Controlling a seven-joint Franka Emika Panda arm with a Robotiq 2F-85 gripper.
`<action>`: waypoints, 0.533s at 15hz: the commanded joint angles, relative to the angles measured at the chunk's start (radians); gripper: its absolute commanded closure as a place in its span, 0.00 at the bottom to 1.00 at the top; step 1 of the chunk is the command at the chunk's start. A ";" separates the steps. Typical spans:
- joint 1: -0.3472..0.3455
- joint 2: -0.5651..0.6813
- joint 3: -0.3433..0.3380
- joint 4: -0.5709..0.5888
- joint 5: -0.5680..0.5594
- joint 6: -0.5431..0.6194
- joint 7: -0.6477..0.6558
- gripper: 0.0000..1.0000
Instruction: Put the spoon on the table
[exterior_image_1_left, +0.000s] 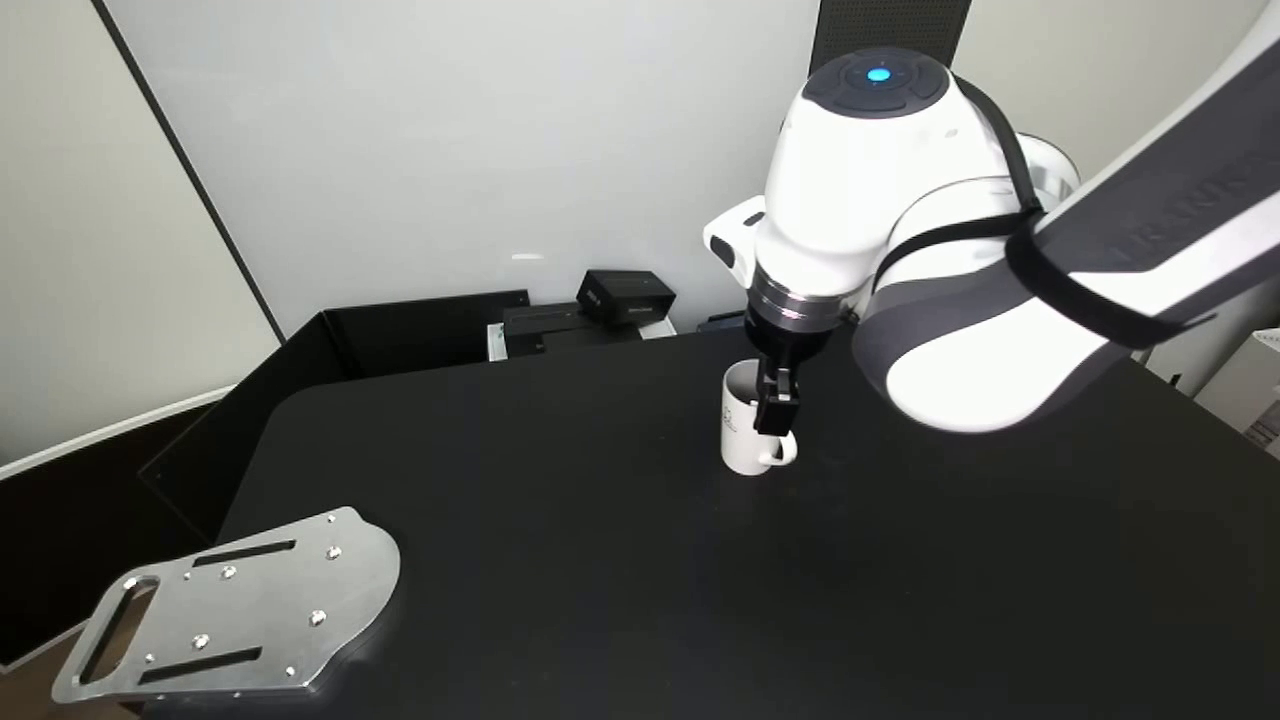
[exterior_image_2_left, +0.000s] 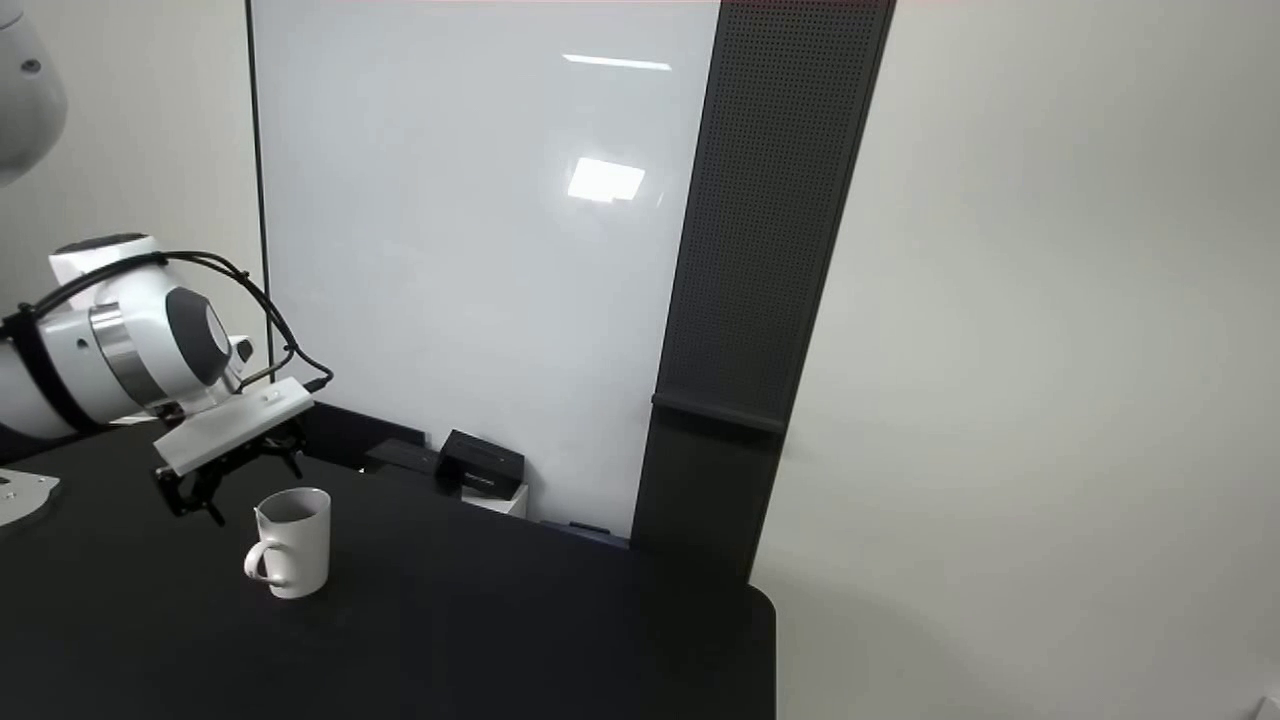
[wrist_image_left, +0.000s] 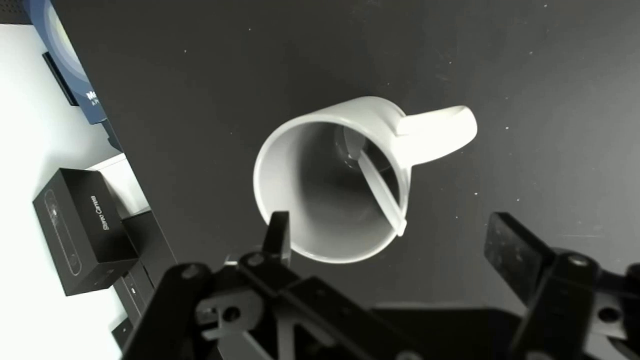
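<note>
The small, slender, pale spoon was located inside the white, cylindrical, handled mug. Its bowl end lay at the floor of the mug. Its thin, straight shaft leaned against the rim, and its tip reached just past that rim, near the mug's own handle. The mug stood upright on the wide, smooth, matte black table.

My black, two-fingered metal gripper was set with its fingers spread wide. In the wrist view, one black, flat pad overlapped the mug's rim; the opposite pad appeared clear of the mug, on its handle side. I could not determine whether either finger was in contact with the mug. In both exterior views, the gripper hung close to the mug with its fingers directed downward. My white and dark grey arm extended above the mug, with a black strap wrapped around it.

The flat, grey, slotted metal plate lay on the table, well apart from the mug, with its grip-hole end projecting past the table edge. Beyond the edge behind the mug, a black rectangular box carried pale lettering in the wrist view. Farther behind the mug stood a glossy white wall panel and a dark grey, perforated panel.
</note>
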 joint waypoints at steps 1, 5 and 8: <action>0.017 0.020 -0.024 0.030 -0.033 0.005 0.057 0.00; 0.022 0.025 -0.029 0.036 -0.036 0.004 0.064 0.32; 0.022 0.027 -0.029 0.039 -0.034 0.002 0.068 0.55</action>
